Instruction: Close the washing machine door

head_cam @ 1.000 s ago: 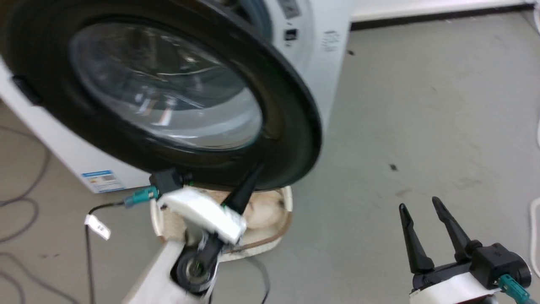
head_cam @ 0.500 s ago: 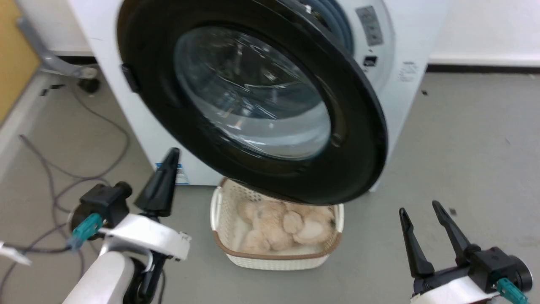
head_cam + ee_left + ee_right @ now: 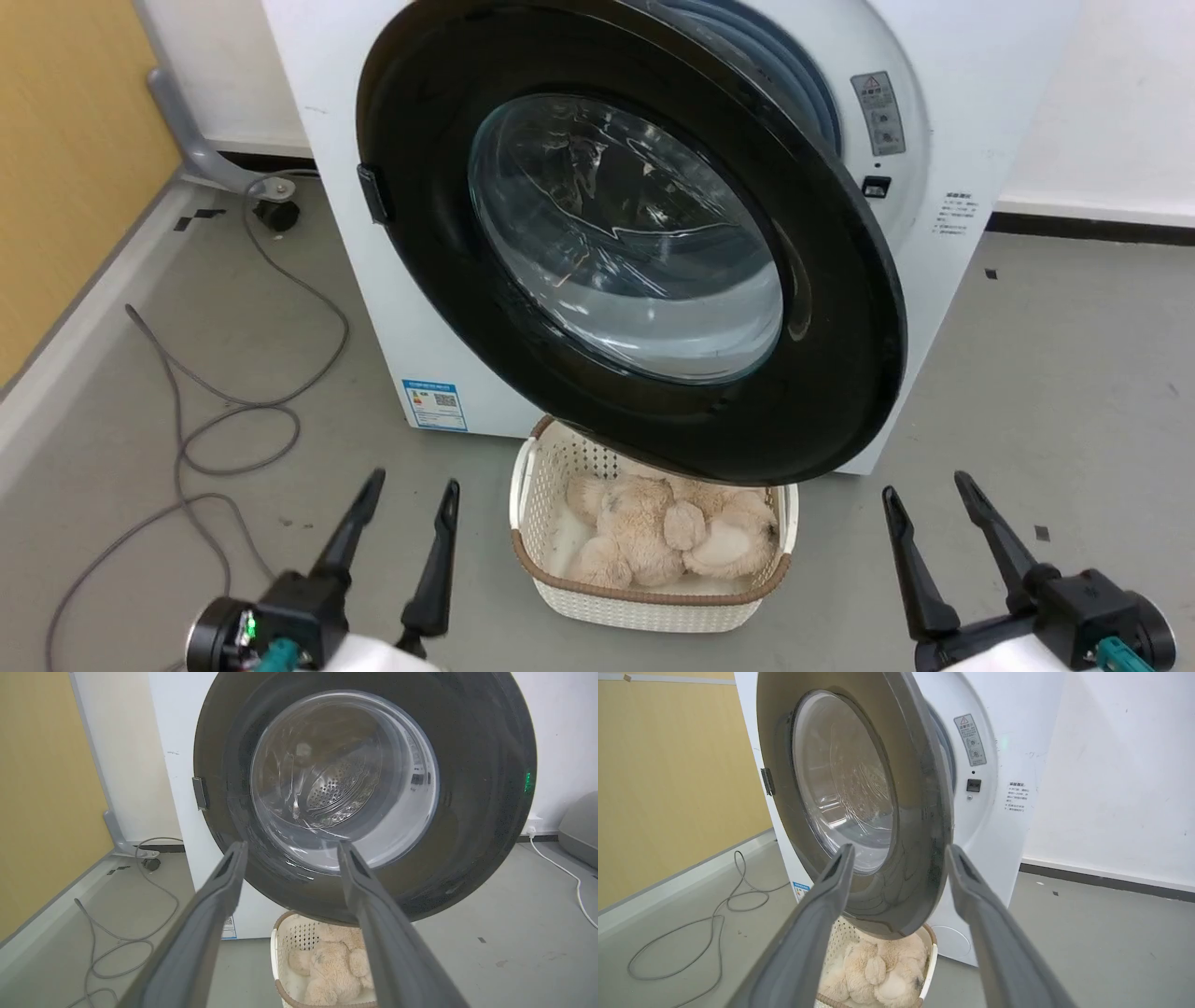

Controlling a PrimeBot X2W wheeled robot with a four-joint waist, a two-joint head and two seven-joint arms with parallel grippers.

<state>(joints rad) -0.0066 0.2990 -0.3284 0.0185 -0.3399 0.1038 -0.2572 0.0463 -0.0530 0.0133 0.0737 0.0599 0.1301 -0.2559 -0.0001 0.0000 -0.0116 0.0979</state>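
Since one second ago the left gripper (image 3: pixel 414 483) has been drawn back from the lower rim of the washing machine door (image 3: pixel 635 243), where its fingers (image 3: pixel 208 914) were pressed together. It is now seen at the lower left of the head view with those fingers spread apart and nothing held between them; the head camera has also been shifted over the same span, so the whole scene is framed differently. The right gripper (image 3: pixel 924 485) is seen at the lower right, its fingers (image 3: pixel 817 924) likewise released and empty, well apart from the door. The door is not shut: it is hung by its hinge (image 3: pixel 373 194) on the left side of the washing machine (image 3: pixel 943 112), and its free edge on the right is stood out from the white front, so that a strip of the grey gasket (image 3: pixel 794 79) is left exposed behind it. Through the clear bowl window the perforated steel drum (image 3: pixel 336 788) can be made out in the left wrist view. On the grey floor (image 3: pixel 1046 373), just in front of the machine and partly under the door's lower rim, a cream basket (image 3: pixel 653 607) is placed, and a beige plush toy (image 3: pixel 653 541) is laid inside it. A blue sticker (image 3: pixel 434 404) is fixed low on the machine's front, and a grey cable (image 3: pixel 247 405) is looped on the floor to the left.
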